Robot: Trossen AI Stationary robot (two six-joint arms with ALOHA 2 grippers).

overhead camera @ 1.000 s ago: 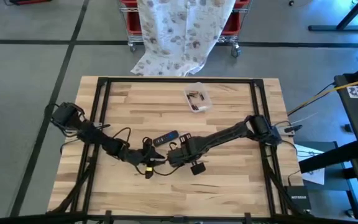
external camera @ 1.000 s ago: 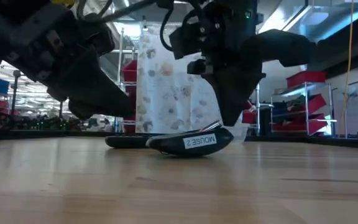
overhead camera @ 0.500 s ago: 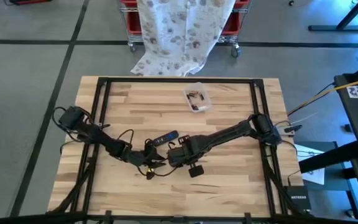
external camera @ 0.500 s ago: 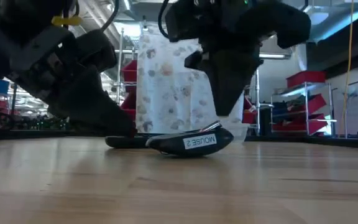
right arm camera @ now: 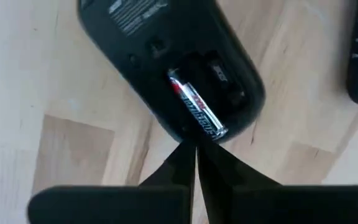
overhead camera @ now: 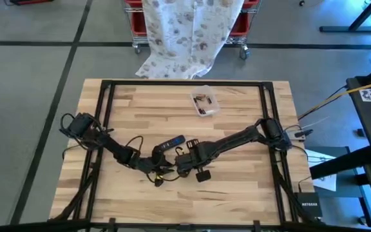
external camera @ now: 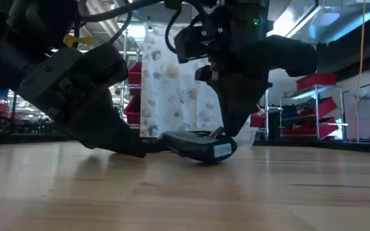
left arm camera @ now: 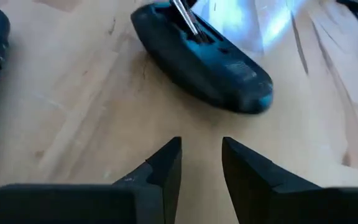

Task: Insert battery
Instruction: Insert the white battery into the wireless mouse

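A black computer mouse (right arm camera: 166,68) lies belly-up near the middle of the wooden worktop (overhead camera: 237,187), its battery bay uncovered. A battery (right arm camera: 196,111) sits in that bay at a slant — one end seated, the other end poking up toward the edge of the shell.

The right end effector (right arm camera: 194,163) hangs right over the mouse, its two fingers pinched together to a hairline gap with nothing between them, their tips just at the near end of the battery. In the low view the right arm comes down steeply onto the mouse (external camera: 201,145), which rocks on the wood with one end lifted.

The left end effector (left arm camera: 201,163) is low over the worktop just beside the mouse (left arm camera: 204,59), fingers parted only narrowly and empty — bare wood shows between them. In the high view the two arms meet over the mouse, the left end effector (overhead camera: 161,169) reaching from the left and the right end effector (overhead camera: 176,166) from the right.

A dark remote control (overhead camera: 172,142) lies just behind them, and a clear plastic tub (overhead camera: 205,101) holding small parts stands well apart near the far edge.
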